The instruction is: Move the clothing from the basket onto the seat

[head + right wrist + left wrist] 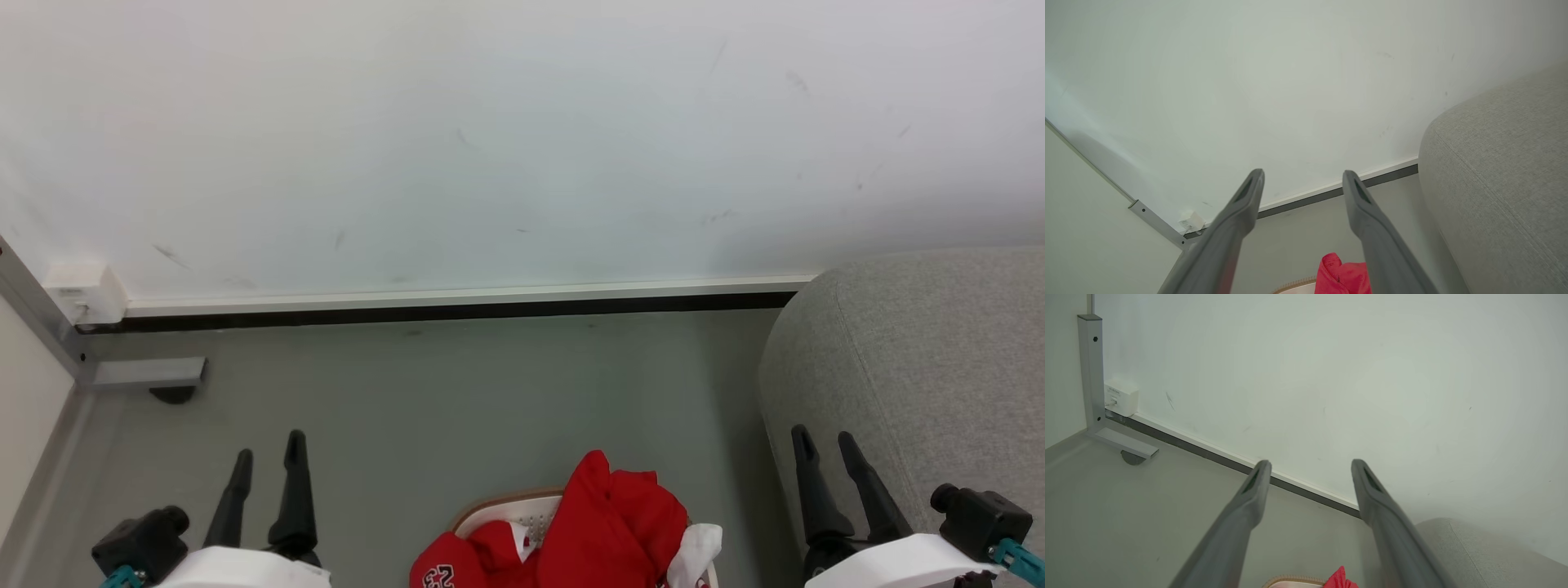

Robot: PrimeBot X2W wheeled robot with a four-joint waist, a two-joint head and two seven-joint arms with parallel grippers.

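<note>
Red clothing (pixel 608 523) with white trim is heaped in the white basket (pixel 531 510) at the bottom middle of the head view; a number shows on the lower left fold. The same red clothing (pixel 1340 578) peeks in at the bottom of the left wrist view, and the clothing (pixel 1342 275) shows between the fingers in the right wrist view. The grey seat (pixel 922 376) stands at the right, its rounded corner close to the basket. My left gripper (pixel 268 451) is open to the left of the basket. My right gripper (pixel 823 441) is open in front of the seat, holding nothing.
A white wall (pixel 490 147) with a dark skirting strip runs across the back. A metal frame foot (pixel 147 374) and a small white wall box (pixel 82 294) sit in the left corner. Grey floor (pixel 457 392) lies between the basket and the wall.
</note>
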